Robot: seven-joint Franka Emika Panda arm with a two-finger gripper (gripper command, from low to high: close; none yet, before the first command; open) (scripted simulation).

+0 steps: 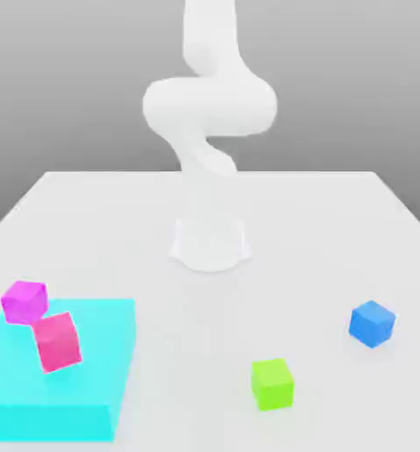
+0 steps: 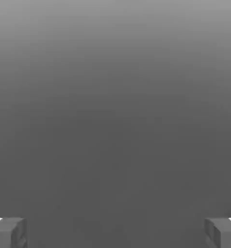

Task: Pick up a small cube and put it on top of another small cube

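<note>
Exterior view: one white arm [image 1: 210,106], upright on its base at the far part of a pale table [image 1: 196,305], its upper part running out past the top edge; one green cube [image 1: 273,385], on the table, toward the near edge and a little to the exterior view's right of the base; one blue cube [image 1: 371,324], on the table, farther to the exterior view's right and somewhat farther back, apart from the green; one cyan block [image 1: 59,353], broad and low, at the exterior view's left; one magenta cube [image 1: 25,303] and one red cube [image 1: 57,342], overlapping in this view at the block, the red tilted, contact between them not certain; no long axis to any cube, so alignment would go by faces; which cube is meant, not settled by the task's wording; the relation that matters, the cubes low and nearer the camera than the base, the arm's end high, so a reach out and down seems called for. Hand view: one gripper [image 2: 115,235], fingers spread wide, one at each side, nothing between them; beyond, plain grey.
</note>
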